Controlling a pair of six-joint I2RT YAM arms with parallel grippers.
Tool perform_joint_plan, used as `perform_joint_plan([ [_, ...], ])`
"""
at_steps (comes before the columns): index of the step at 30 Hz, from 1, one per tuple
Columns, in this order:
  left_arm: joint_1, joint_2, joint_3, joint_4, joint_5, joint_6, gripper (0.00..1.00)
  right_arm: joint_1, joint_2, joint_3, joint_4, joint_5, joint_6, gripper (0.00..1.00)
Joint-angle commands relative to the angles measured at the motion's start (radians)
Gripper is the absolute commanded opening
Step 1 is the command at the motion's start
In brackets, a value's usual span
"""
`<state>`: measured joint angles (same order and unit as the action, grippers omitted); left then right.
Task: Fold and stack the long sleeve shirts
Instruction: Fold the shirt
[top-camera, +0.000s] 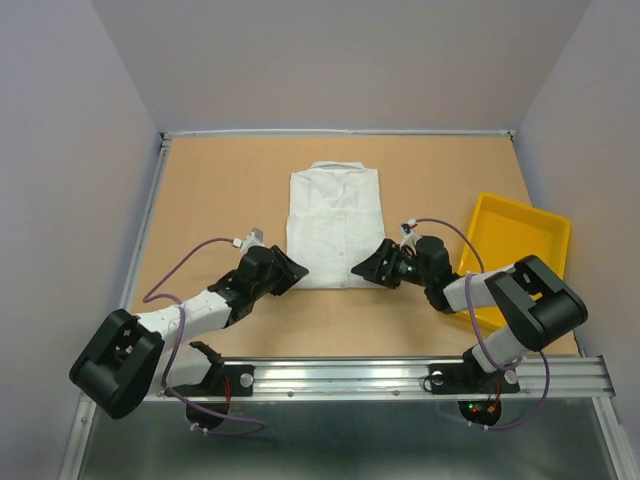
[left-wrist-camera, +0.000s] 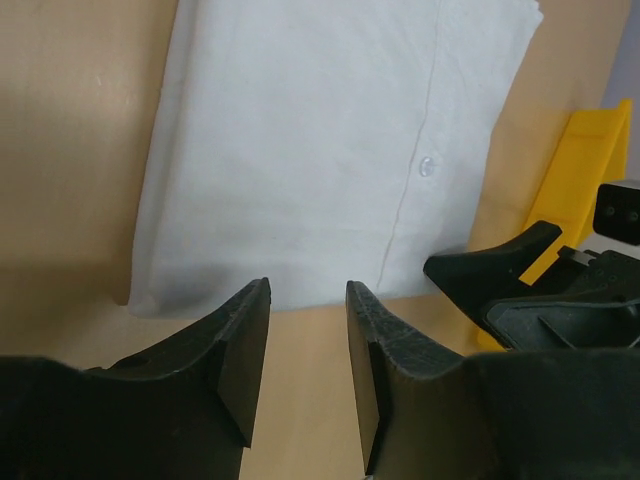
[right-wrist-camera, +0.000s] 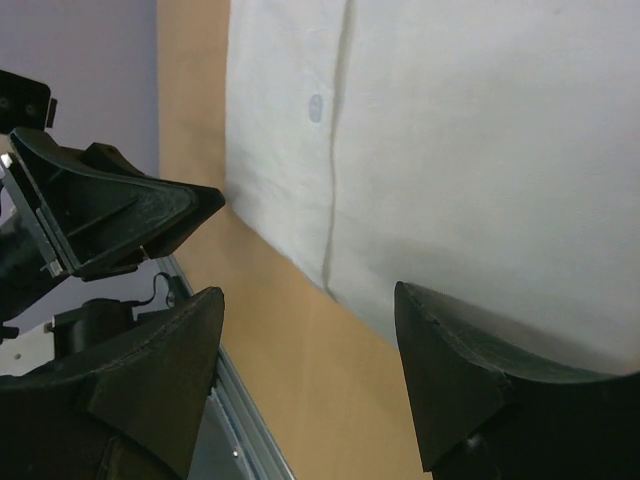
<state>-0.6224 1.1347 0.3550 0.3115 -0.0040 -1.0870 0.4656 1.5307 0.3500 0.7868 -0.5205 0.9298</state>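
top view: one folded white shirt (top-camera: 335, 225) lies flat in the middle of the worktop (top-camera: 220, 200), with its collar on the far side. the left claw (top-camera: 298, 272) is just beside the near left corner of the shirt, and the right claw (top-camera: 360, 268) is just beside the near right corner. both point inward at the near edge. a yellow tray (top-camera: 515, 240) stands to the right, apart from the shirt.

left wrist view: the left claw (left-wrist-camera: 307, 300) is released, with bare worktop between its fingers and nothing in them. the near edge of the white shirt (left-wrist-camera: 320, 150) lies just ahead of the fingertips. a small button (left-wrist-camera: 427, 166) shows on the cloth. the right claw (left-wrist-camera: 500, 265) comes in from the right, with the yellow tray (left-wrist-camera: 585, 160) behind it.

right wrist view: the right claw (right-wrist-camera: 310, 300) is released too, and its jaws stand wide with nothing in them. the white shirt (right-wrist-camera: 480, 150) fills the upper right, and its edge runs across the gap. one finger overlaps the cloth, but i cannot tell if it touches. the left claw (right-wrist-camera: 150, 210) is opposite.
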Motion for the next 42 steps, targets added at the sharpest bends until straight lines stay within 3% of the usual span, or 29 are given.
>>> perform_joint_plan([
  [1, -0.003, 0.062, -0.007, 0.07, -0.017, -0.014, 0.47, 0.004, 0.026, -0.032, 0.002, 0.076, -0.023, 0.74],
  [12, 0.039, 0.021, -0.077, -0.064, -0.14, -0.111, 0.43, -0.002, -0.033, -0.117, -0.037, 0.189, -0.051, 0.74],
  [17, 0.043, -0.104, -0.025, -0.216, -0.218, -0.073, 0.45, -0.001, -0.161, -0.017, -0.378, 0.324, -0.172, 0.74],
  [18, 0.043, -0.114, -0.013, -0.241, -0.241, -0.062, 0.47, -0.001, -0.203, 0.024, -0.482, 0.35, -0.193, 0.74],
  [24, 0.043, -0.116, 0.125, -0.31, -0.258, 0.184, 0.66, 0.001, -0.339, 0.093, -0.675, 0.431, -0.278, 0.73],
  [31, 0.043, 0.009, 0.38, -0.293, -0.287, 0.548, 0.71, 0.002, -0.379, 0.17, -0.784, 0.427, -0.289, 0.6],
  [34, 0.044, 0.158, 0.499, -0.27, -0.304, 0.645, 0.71, 0.011, -0.362, 0.193, -0.81, 0.412, -0.269, 0.52],
  [39, 0.075, 0.379, 0.696, -0.269, -0.309, 0.674, 0.67, 0.025, -0.316, 0.225, -0.811, 0.398, -0.243, 0.4],
  [42, 0.096, 0.532, 0.808, -0.273, -0.268, 0.693, 0.66, 0.039, -0.285, 0.242, -0.81, 0.392, -0.221, 0.39],
])
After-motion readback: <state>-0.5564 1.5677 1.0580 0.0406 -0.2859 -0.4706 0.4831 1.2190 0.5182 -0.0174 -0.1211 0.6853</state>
